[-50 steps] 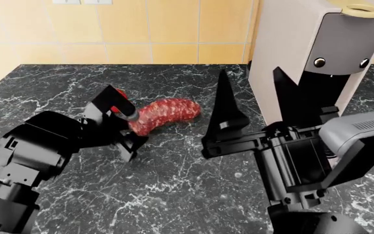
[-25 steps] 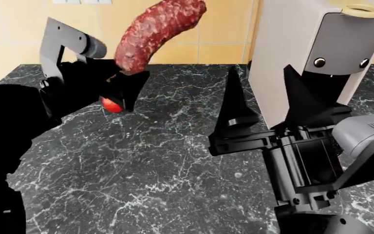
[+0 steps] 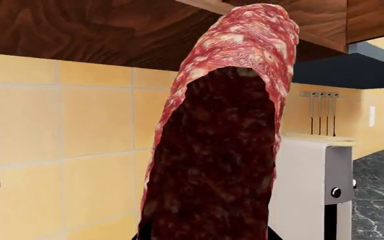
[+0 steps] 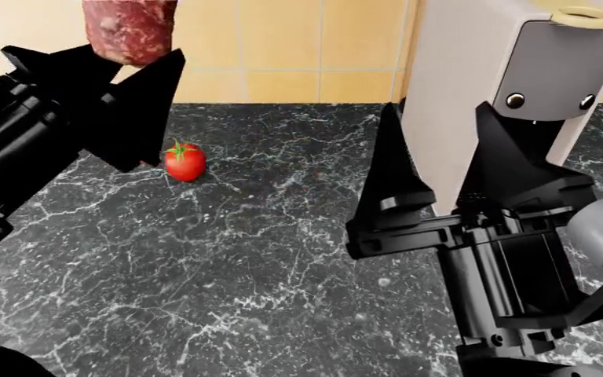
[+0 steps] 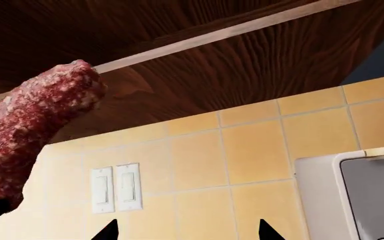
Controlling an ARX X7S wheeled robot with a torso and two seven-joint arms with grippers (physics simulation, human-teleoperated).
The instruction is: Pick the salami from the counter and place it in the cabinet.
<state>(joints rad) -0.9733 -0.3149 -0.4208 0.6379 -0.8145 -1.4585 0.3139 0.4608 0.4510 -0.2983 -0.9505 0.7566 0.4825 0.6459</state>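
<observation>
Salami (image 4: 129, 27) is off the surface (image 4: 228, 259), held at its lower end in the left gripper (image 4: 123, 67) jaws. It stands roughly upright, and its upper part runs out the top of the head view. In the left wrist view the salami (image 3: 219, 135) fills the centre, its tip close under dark wood that looks like the cabinet (image 3: 92, 30) underside. The right wrist view shows the same: the salami (image 5: 35, 125) rising toward the wood cabinet (image 5: 245, 60) above the yellow tiled wall (image 5: 259, 150).

Progress: pick is done and the lift is well up. Placing remains. The pictures show no open cabinet door or interior, so I can't tell whether the door needs opening first. My judgement: about halfway.

Pose: left arm is raised at the left of the head view, the gripper pointing up and in toward the wall, jaws clamped on the salami. Right gripper (image 4: 458, 157) hangs low over the surface in front of the white appliance (image 4: 511, 71), fingers pointing up and spread wide, holding nothing. Its camera looks up at the wall and the twin switch plate (image 5: 115, 187).

Tomato (image 4: 184, 162) sits alone on the surface, below the left gripper and apart from it.
</observation>
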